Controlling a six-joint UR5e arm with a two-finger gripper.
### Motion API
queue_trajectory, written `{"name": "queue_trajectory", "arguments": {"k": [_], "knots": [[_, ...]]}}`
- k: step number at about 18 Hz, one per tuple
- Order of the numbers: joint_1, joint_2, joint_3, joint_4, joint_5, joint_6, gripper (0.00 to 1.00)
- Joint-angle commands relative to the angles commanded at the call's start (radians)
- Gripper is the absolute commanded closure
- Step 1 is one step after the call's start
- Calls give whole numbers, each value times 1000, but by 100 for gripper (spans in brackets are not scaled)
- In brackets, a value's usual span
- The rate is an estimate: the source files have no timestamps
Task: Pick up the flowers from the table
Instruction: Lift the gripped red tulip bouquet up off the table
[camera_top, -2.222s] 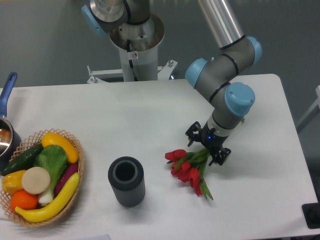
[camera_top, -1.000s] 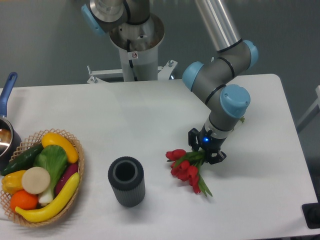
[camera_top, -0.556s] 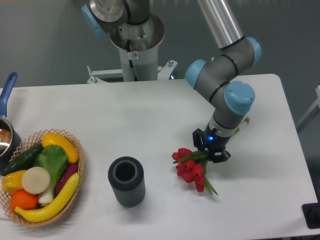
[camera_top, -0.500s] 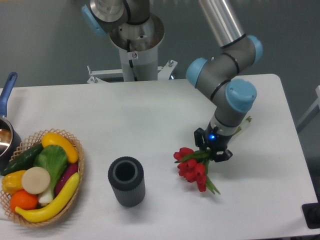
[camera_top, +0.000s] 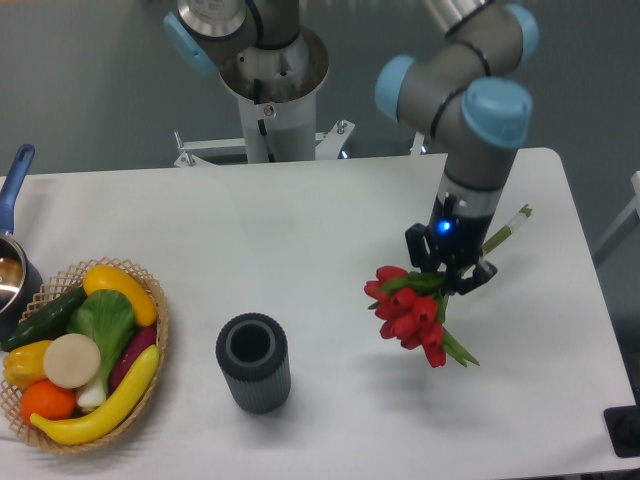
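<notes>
gripper (camera_top: 449, 277) clamped on flowers (camera_top: 410, 311) — blooms hanging lower-left

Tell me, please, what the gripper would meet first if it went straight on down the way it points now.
Probably the bare white table. The gripper, shut on the tulips, points down; nothing else seems to lie beneath, though depth is hard to judge.

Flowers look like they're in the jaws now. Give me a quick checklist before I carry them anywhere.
1. Gripper shut on the flowers: ok, jaws close around the stems just behind the blooms.
2. Flowers clear of the table: cannot tell from this one view; blooms hang below the gripper.
3. Bunch intact: ok, no loose bloom seen.
4. Grip secure: cannot tell, stem ends stick out far past the jaws.
5. Dark cylinder and basket out of the way: ok, both well to the side.
</notes>
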Motion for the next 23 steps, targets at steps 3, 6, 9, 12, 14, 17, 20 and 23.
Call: {"name": "queue_trajectory", "arguments": {"k": [3,6,9,12,14,17,20,23], "knots": [[-2,20,31,0,-111,-87,72],[3,51,54,3,-276,-186,72],[21,58,74,6,-405,-275,72],[54,58,83,6,-523,-318,72],[57,57,83,6,-589,-319,72],[60,49,87,8,-652,-338,72],[57,46,92,8,-666,-338,72],[57,43,95,8,-666,-338,72]]}}
